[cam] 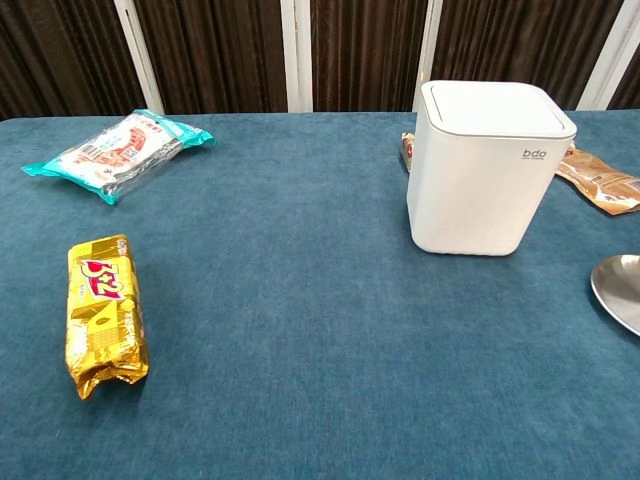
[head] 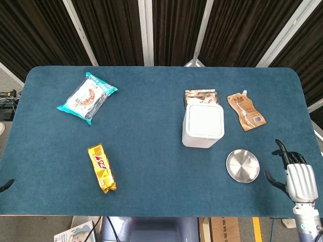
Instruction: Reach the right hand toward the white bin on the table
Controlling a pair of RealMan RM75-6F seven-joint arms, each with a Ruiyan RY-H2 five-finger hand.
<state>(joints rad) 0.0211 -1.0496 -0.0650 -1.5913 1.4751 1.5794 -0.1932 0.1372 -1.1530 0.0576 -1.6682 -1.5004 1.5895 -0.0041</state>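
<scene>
- On the blue-covered table (head: 151, 126), right of centre, the white bin (head: 203, 126) is found standing upright with its lid closed; the letters "bdo" are seen on its front face in the chest view (cam: 489, 167)
- Behind the bin, a brown snack packet (head: 201, 96) is lodged just beside its far wall, only partly shown past the bin in the chest view (cam: 406, 150)
- To the right of that packet, a brown spouted pouch (head: 246, 111) is laid flat, apart from the bin
- Near the bin's front right corner, a round metal dish (head: 243, 165) is set on the cloth, apart from the bin; only its left rim is caught in the chest view (cam: 617, 290)
- At the table's near right corner, the right hand (head: 297, 179) is held palm down over the table edge, with nothing gripped; its dark index finger is pointed away from the robot and the other fingers are curled down, the thumb set out to the left. It is placed right of the dish and well apart from the bin
- On the far left, a teal-edged clear packet (head: 87, 98) is laid slantwise on the cloth
- Nearer the front left, a gold wrapped bar (head: 101, 168) with red lettering is laid flat
- At the left edge of the head view, a small dark tip (head: 6, 185) is seen, possibly of the left hand; how its fingers lie cannot be told
</scene>
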